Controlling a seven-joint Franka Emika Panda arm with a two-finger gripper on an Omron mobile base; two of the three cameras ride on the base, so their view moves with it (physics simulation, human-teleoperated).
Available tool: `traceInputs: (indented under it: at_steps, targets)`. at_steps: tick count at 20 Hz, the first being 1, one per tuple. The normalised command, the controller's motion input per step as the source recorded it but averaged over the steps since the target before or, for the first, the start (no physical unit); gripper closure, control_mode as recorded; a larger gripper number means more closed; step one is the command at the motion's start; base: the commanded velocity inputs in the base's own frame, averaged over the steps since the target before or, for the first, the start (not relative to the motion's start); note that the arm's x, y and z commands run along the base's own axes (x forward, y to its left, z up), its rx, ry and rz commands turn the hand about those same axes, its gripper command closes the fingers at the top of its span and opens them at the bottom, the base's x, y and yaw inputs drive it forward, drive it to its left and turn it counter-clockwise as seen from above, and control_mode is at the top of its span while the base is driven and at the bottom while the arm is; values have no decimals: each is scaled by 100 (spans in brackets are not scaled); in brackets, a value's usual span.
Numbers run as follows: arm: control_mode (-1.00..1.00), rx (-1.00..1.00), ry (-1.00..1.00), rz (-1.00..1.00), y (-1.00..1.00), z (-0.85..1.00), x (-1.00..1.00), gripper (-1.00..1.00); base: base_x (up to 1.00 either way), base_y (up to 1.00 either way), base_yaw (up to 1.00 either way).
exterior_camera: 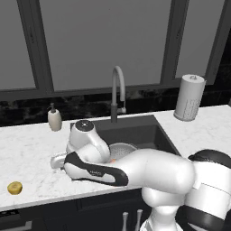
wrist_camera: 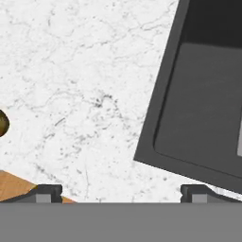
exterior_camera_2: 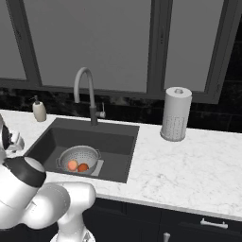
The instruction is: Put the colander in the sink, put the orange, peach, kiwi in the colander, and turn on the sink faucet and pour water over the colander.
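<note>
Shiny metal, smooth stone

The colander (exterior_camera_2: 79, 156) looks like holey silver metal. The counter (exterior_camera: 31, 153) is white marble, maybe smooth. At 8 o'clock in the hand view lies brown wood (wrist_camera: 14, 186).

Colander (exterior_camera_2: 79, 159) in the sink (exterior_camera_2: 113, 137) with orange (exterior_camera_2: 83, 167) and peach (exterior_camera_2: 72, 165); kiwi (exterior_camera: 15, 187) on the counter.

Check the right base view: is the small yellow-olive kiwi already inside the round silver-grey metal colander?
No: the pierced silver-grey metal colander in the dark grey sink holds just the pale salmon-pink peach and the reddish-orange orange.
</note>
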Motion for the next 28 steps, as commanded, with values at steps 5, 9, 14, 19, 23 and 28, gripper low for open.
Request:
traceInputs:
  at_steps: [5, 9, 14, 19, 23, 28]
  targets:
    - [-100, 0, 0, 13, 82, 7, -55, -100, 0, 0, 0]
    - [-100, 0, 0, 7, 70, 8, -33, -100, 0, 0, 0]
    - [-100, 0, 1, 0, 69, 1, -4, -100, 0, 0, 0]
    - [-100, -1, 0, 0, 71, 0, -8, -100, 0, 0, 0]
    - [-100, -4, 0, 0, 53, -13, -2, -100, 0, 0, 0]
    - [-100, -7, 0, 0, 27, -18, 0, -100, 0, 0, 0]
